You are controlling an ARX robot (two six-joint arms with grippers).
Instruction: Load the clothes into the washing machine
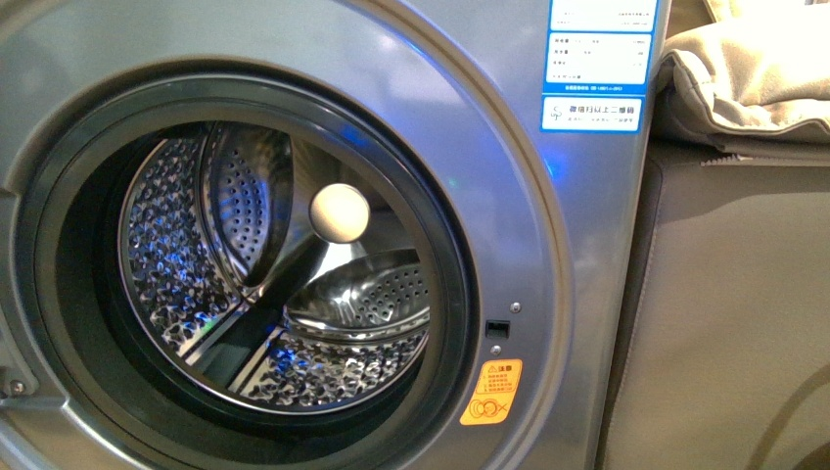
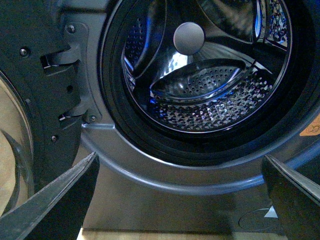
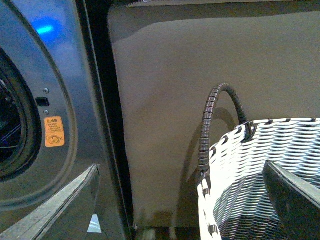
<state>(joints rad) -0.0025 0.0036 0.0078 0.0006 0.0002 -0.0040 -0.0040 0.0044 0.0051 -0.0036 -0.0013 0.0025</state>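
The washing machine (image 1: 548, 294) takes up most of the front view, from 9 o'clock past the centre. Its front panel is smooth brushed silver-grey metal with a faint blue sheen. The round porthole stands open, ringed by a broad dark rubber gasket (image 1: 73, 323). Behind it the steel drum (image 1: 166, 245) is stamped with a glittering dimpled pattern. The drum carries curved, perforated lifter ribs (image 1: 362, 294) and a pale round hub (image 1: 340, 212) at its back. At 4 o'clock from the porthole there is a glossy orange warning sticker (image 1: 491, 392). At 1 o'clock there are rectangular blue-and-white labels (image 1: 597, 59). A flat, matte grey-beige cabinet (image 1: 724, 313) stands at 3 o'clock of the machine. Thick, puffy beige padded fabric (image 1: 754, 69) lies on top of the cabinet.

The left end effector (image 2: 180, 162) faces the drum mouth. Its two dark wedge-shaped fingers (image 2: 55, 200) are spread wide with nothing between them. The hinged door's dark frame (image 2: 55, 75) is swung aside next to the opening.

The right end effector (image 3: 180, 165) is likewise spread wide and grips nothing. It faces the cabinet front beside the machine. A white woven basket (image 3: 260, 165) sits there with a dark, cord-wrapped arched handle (image 3: 210, 120). What is inside the basket cannot be made out.
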